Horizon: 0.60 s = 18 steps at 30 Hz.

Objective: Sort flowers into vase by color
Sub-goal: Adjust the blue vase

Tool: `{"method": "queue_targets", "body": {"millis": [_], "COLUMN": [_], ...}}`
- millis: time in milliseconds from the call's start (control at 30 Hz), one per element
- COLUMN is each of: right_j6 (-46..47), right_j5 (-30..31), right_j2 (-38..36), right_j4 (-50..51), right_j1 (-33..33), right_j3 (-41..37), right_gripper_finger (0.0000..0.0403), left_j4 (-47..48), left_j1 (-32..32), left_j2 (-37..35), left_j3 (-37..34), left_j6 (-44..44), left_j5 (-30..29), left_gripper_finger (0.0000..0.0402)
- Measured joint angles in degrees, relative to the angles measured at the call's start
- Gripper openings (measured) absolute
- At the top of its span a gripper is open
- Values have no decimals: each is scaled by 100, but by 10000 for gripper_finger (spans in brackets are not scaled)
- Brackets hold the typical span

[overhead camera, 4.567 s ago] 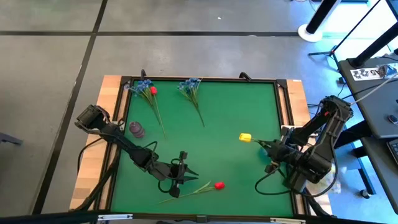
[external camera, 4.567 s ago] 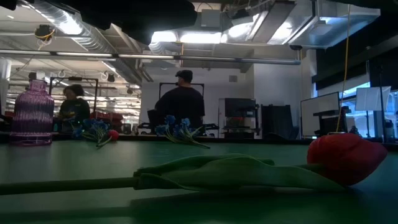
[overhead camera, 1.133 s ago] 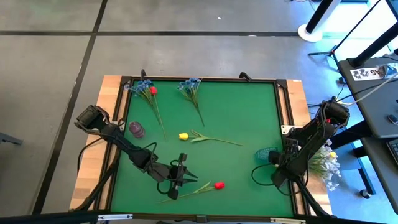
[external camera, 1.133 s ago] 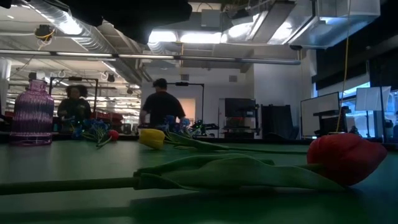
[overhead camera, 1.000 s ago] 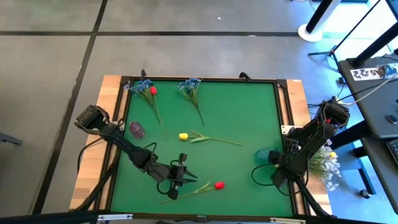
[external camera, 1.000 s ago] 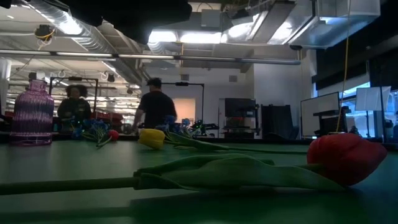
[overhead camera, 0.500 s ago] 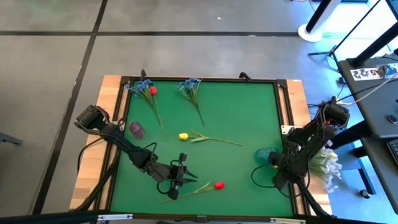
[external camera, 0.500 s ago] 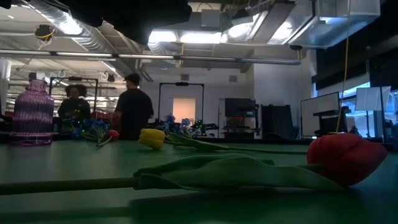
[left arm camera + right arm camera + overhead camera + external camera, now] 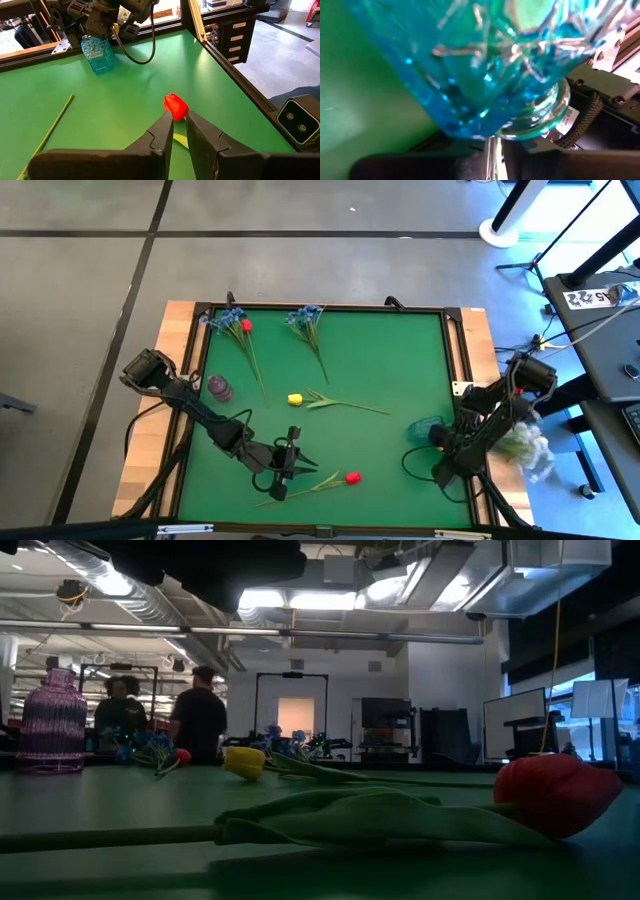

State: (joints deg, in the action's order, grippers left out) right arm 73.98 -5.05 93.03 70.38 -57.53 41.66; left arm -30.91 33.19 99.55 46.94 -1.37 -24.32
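In the high view the flowers lie flat on the green mat. A blue sprig (image 9: 232, 322) with a red bud (image 9: 246, 326) and a second blue sprig (image 9: 306, 320) are at the far side. A yellow tulip (image 9: 294, 398) is mid-mat and a red tulip (image 9: 352, 478) is near the front. White sprigs (image 9: 525, 443) show blurred off the table's right edge. My left gripper (image 9: 180, 122) hovers just short of the red tulip, its fingers a narrow gap apart. My right gripper (image 9: 441, 436) is at the blue glass vase (image 9: 426, 430). My right gripper comes down on the blue vase (image 9: 97, 50) from above. In its wrist view the fingers (image 9: 420, 162) meet at the rim of the vase's mouth (image 9: 540, 122), with a thin pale strip between them. The vase lies on its side on the mat.
A purple vase (image 9: 219, 388) stands at the mat's left edge, also seen in the low view (image 9: 50, 720). A raised black frame (image 9: 455, 370) rims the mat. The mat's right far quarter is bare. People stand in the room beyond the table.
My right arm has sunk and shifted slightly toward the near edge, staying at the blue vase. The white sprigs beside it have gone blurred and shifted a little. A person in the room behind has walked leftward.
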Motion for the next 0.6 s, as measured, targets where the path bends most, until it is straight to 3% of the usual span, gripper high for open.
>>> {"method": "queue_targets", "body": {"millis": [267,600], "right_j6": [-834,-3448], "right_j5": [980,2216], "right_j2": [18,379], "right_j4": [407,-397], "right_j1": [737,2477], "right_j3": [755,1518], "right_gripper_finger": [37,23], "left_j4": [-1,114], "left_j1": [-4,-2], "left_j2": [0,-2], "left_j3": [0,0], "left_j6": [42,32], "left_j5": [-1,0], "left_gripper_finger": [50,50]}}
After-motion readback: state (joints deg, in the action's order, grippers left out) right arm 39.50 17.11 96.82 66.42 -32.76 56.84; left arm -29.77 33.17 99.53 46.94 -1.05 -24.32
